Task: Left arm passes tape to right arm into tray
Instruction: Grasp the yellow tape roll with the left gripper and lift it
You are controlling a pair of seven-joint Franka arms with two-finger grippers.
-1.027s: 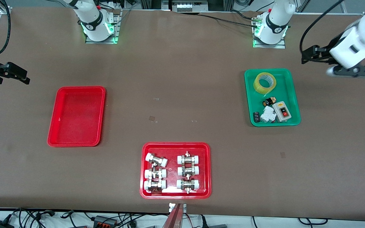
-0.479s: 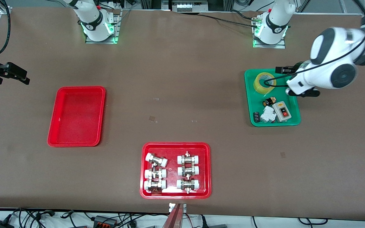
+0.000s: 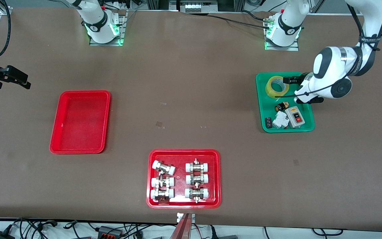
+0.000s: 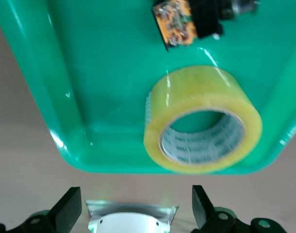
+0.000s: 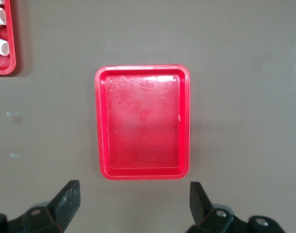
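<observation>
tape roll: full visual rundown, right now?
The tape is a roll of translucent yellow packing tape on a white inner core with small printed text, seen clearly in the left wrist view. It sits in the green tray, at the end farther from the front camera, tilted, with its hole partly facing up. Nothing grips it. The left gripper is beside it over the tray, fingers open and not touching. A small black and orange part lies just nearer the camera, apart from it.

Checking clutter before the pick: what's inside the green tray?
The green tray holds the tape, tilted, a small black-and-orange part, a white breaker, a grey switch box and a black piece. The left gripper hides part of the tray.
</observation>
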